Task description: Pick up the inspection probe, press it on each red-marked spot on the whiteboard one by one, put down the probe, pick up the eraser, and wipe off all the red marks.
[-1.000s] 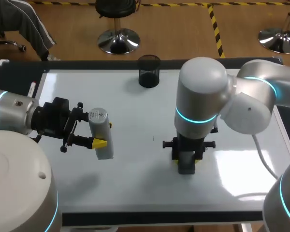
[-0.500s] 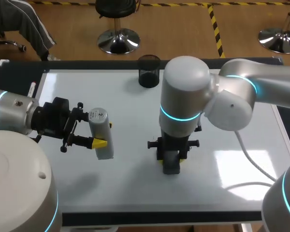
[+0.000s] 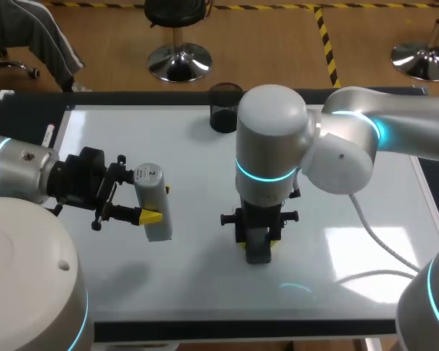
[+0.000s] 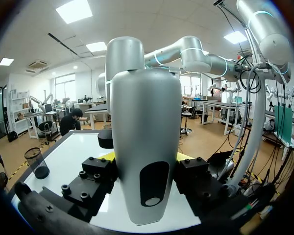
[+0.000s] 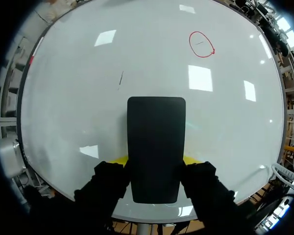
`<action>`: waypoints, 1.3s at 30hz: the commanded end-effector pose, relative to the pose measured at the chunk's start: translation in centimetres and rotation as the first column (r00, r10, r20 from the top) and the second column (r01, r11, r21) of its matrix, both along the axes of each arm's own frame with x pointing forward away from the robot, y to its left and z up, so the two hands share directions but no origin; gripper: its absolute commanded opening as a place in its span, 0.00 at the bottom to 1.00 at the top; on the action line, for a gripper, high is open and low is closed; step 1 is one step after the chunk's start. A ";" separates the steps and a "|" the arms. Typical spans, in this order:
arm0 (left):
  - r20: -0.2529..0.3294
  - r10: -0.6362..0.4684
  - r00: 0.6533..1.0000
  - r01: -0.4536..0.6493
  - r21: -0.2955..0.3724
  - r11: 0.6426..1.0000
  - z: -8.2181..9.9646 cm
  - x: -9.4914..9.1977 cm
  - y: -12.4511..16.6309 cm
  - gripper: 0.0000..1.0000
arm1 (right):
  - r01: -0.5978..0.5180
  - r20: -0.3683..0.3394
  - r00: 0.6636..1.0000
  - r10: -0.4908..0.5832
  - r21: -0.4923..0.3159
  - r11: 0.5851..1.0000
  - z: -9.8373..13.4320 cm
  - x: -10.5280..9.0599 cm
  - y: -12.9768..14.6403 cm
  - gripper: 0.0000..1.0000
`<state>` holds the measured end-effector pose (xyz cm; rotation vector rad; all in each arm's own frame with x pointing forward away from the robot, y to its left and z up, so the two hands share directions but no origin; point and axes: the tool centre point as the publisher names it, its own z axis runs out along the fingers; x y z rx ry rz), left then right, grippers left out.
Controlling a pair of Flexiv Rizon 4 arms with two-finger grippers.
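The grey cylindrical inspection probe [image 3: 152,203] hangs over the left part of the whiteboard [image 3: 197,157], with my left gripper [image 3: 155,205] shut on it from both sides. In the left wrist view the probe [image 4: 144,147] stands upright between that gripper's [image 4: 146,164] fingers. My right gripper [image 3: 258,241] is over the board's middle, pointing down, shut on the black eraser [image 3: 260,251]. From the right wrist the eraser [image 5: 156,147] juts out between the yellow tips of the gripper [image 5: 156,161]. A red circle mark [image 5: 202,44] lies ahead of it, and a thin dark stroke [image 5: 120,79] off to one side.
A black mesh cup [image 3: 225,107] stands at the board's far edge, also seen as the mesh cup [image 4: 37,164] from the left wrist. A marker [image 3: 48,134] lies along the left border. My right arm's big joint [image 3: 271,142] hangs over the board's middle.
My right arm has carried the eraser leftward across the board, slowing over the last half second. The left arm and the probe have stayed where they were.
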<state>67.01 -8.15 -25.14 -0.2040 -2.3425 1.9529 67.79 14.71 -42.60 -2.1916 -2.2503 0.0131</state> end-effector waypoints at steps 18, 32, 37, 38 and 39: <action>0.001 0.000 1.000 0.000 0.000 1.000 0.1 -0.1 0.1 0.00 | 0.032 -0.003 0.999 -0.032 0.022 0.999 -0.3 -0.2 -7.6 0.00; 0.001 0.000 1.000 0.000 0.000 1.000 0.1 -0.1 0.1 0.00 | 0.061 -0.024 0.998 -0.060 0.059 0.996 1.0 0.3 -11.6 0.00; 0.001 0.000 1.000 0.000 0.000 1.000 0.1 -0.1 0.1 0.00 | 0.057 -0.047 0.998 -0.052 0.094 0.994 1.9 0.7 -12.9 0.00; 0.001 0.000 1.000 0.000 0.000 1.000 0.1 -0.1 0.1 0.00 | 0.054 -0.045 0.998 -0.050 0.087 0.995 2.1 0.7 -13.1 0.00; 0.001 0.000 1.000 0.000 0.000 1.000 0.1 -0.1 0.1 0.00 | 0.046 -0.047 0.998 -0.042 0.097 0.994 2.3 0.7 -13.4 0.00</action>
